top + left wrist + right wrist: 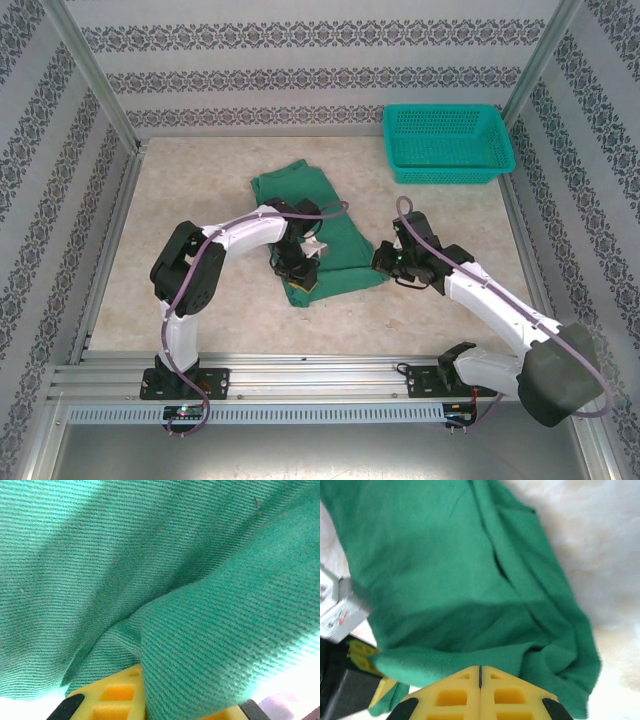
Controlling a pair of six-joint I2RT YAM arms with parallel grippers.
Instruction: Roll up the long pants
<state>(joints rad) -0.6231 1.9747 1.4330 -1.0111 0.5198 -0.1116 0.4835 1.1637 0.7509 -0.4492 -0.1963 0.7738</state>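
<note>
Progress: early.
- The long pants [300, 195] lie mid-desk as a folded slab with the narrow end toward the back wall. The wider end is near the arms.
- Most of the cloth lies flat, and no tight roll shows from above.
- Only the near edge is worked. It is bunched and lifted where the two hands meet it.
- The whole length toward the back wall is left to turn over. The roll then needs squaring.

Hands:
- Left hand [300, 272] sits on the near-left corner of the pants. In the wrist view, cloth drapes over its yellow pads [117, 695] and hides the gap, so I cannot tell whether it is clenched or released.
- Right hand [385, 258] is at the near-right corner. In its own view the yellow fingers [450, 697] meet along a thin seam. The folded hem is bunched right at the tips, so it is probably clenched on that edge, though the pinch itself is hidden.

Edges and room:
- Bare desk [180, 190] opens wide to the left of the pants, and there is a fair strip behind them.
- The teal basket [450, 172] sits in the far right corner, well apart from the cloth and off the likely rolling line.
- Frame posts and patterned walls close the sides and back, and a rail runs along the near edge.
- Tightest spot: the two wrists are close together over the near hem.
</note>
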